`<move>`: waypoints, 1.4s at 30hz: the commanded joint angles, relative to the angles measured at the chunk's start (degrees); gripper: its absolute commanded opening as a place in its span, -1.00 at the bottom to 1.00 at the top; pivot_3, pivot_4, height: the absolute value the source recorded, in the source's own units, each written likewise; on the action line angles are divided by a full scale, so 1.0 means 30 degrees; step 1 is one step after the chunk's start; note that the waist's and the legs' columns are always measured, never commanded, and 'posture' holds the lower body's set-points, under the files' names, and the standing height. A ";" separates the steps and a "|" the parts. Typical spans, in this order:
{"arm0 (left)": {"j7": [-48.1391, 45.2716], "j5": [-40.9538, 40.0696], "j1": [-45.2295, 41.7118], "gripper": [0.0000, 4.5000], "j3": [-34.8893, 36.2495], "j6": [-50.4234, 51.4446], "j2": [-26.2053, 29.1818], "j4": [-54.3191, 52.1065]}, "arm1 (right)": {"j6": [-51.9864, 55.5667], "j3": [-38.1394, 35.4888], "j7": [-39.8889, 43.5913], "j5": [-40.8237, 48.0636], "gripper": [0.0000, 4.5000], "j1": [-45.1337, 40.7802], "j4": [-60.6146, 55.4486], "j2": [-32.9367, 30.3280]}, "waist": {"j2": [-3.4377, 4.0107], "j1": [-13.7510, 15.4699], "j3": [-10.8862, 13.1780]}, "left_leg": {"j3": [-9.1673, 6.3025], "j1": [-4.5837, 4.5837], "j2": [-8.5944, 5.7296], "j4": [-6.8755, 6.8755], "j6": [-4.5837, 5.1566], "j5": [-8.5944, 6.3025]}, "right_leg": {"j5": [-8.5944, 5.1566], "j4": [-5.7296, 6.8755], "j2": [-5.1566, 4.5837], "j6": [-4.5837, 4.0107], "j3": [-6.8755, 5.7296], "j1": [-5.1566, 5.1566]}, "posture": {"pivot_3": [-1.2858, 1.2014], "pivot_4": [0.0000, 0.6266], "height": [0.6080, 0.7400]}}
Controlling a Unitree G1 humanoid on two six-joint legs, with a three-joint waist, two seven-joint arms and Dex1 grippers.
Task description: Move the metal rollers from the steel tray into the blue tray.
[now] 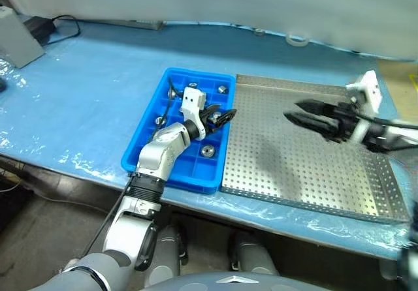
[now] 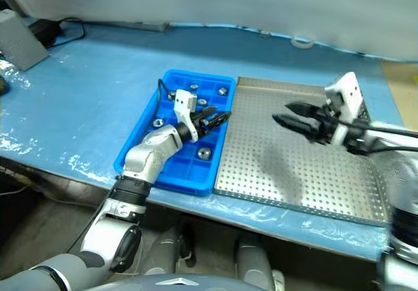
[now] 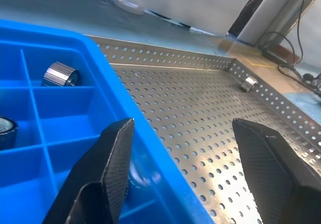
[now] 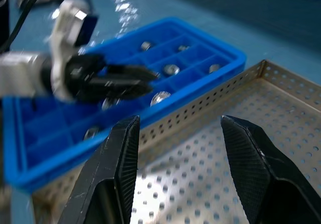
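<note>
Left gripper (image 1: 223, 116) hangs over the blue tray (image 1: 149, 134), at the edge next to the steel tray (image 1: 307, 167); fingers (image 3: 108, 169) spread wide, nothing between them, not touching anything. Right gripper (image 1: 297, 116) is up over the steel tray, pointing toward the blue tray, jaws also well apart and empty, clear of the perforated base. Metal rollers (image 1: 208, 151): several already sit in separate compartments of the blue tray, one per cell where I can make them out. One roller (image 3: 248, 84) is left in the steel tray, lying against its rim near a corner, well apart from both grippers. The two trays sit edge to edge on the blue table cover (image 1: 85, 89).
</note>
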 commanded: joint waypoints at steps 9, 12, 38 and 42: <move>-0.0080 0.0005 -0.0337 0.48 0.0137 -0.0321 0.0144 -0.0476 | -0.1666 -0.1396 -0.9979 -0.3346 0.18 -0.2582 0.3439 0.3810 | 0.0188 0.0165 0.0011 | 0.0050 -0.0096 -0.0046 -0.0073 0.0039 0.0027 | 0.0002 0.0021 -0.0045 -0.0001 0.0016 -0.0120 | -0.11 -0.52 1.00; -0.0107 -0.0028 -0.0343 0.48 0.0163 -0.0283 0.0227 -0.0497 | -0.2379 -0.1398 -1.0966 -0.3787 0.18 -0.2625 0.3658 0.4308 | 0.0190 0.0063 0.0012 | 0.0065 -0.0103 -0.0044 -0.0079 0.0035 0.0029 | 0.0002 0.0022 -0.0045 -0.0001 0.0025 -0.0137 | -0.11 -0.52 1.00; 0.1387 0.0033 -0.2424 0.48 0.1852 -0.3370 -0.0505 0.1118 | -1.5674 0.2114 -1.9065 -1.2587 0.18 -0.8163 1.4440 0.5253 | 0.0188 0.0030 0.0013 | 0.0081 -0.0129 -0.0046 -0.0079 0.0034 0.0032 | 0.0008 0.0047 -0.0042 0.0009 0.0036 -0.0169 | -0.08 -0.52 1.00; 0.0464 -0.0034 -0.1648 0.48 0.1399 -0.4321 -0.0449 -0.0164 | -1.7690 0.3285 -1.3588 -1.1257 0.18 -0.6487 1.1989 0.4634 | 0.0186 0.0042 0.0013 | 0.0068 -0.0266 -0.0043 -0.0033 0.0070 0.0012 | 0.0052 0.0060 -0.0049 0.0082 0.0001 -0.0277 | -0.08 -0.52 1.00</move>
